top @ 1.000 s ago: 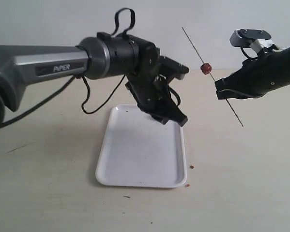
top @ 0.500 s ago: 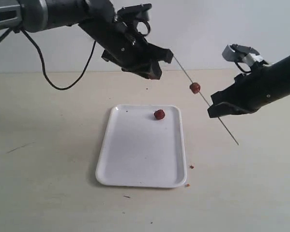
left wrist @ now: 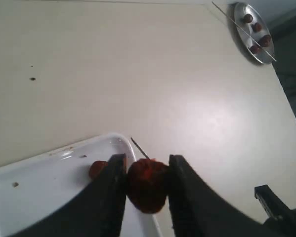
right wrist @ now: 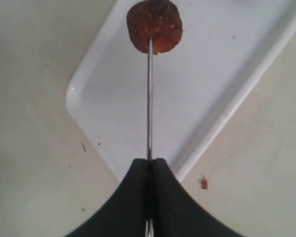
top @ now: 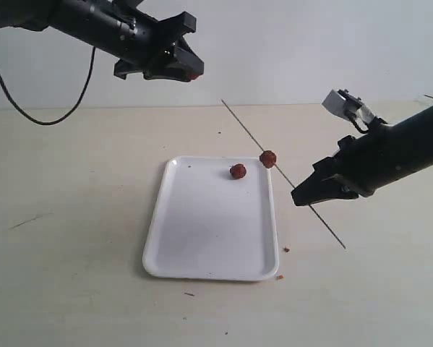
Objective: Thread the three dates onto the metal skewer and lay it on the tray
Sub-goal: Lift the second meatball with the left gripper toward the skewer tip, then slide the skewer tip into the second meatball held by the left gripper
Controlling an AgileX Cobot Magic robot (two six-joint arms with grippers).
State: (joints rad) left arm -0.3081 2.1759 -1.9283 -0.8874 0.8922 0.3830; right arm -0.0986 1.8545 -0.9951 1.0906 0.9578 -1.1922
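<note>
Exterior view: metal skewer (top: 245, 128) diagonal, tip up-left, clamped in right tool (top: 299, 199)

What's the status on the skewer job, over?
Right pincer shut on metal skewer, one date threaded. Left pincer holding second date. Third date on tray. Nothing blocking.

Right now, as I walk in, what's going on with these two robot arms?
The right gripper is clamped on the metal skewer, held in the air over a corner of the tray, with one date threaded on it. The left gripper holds a second date up high, away from the skewer. The third date lies on the tray. So one of three is threaded, and the skewer is not yet laid down.
</note>
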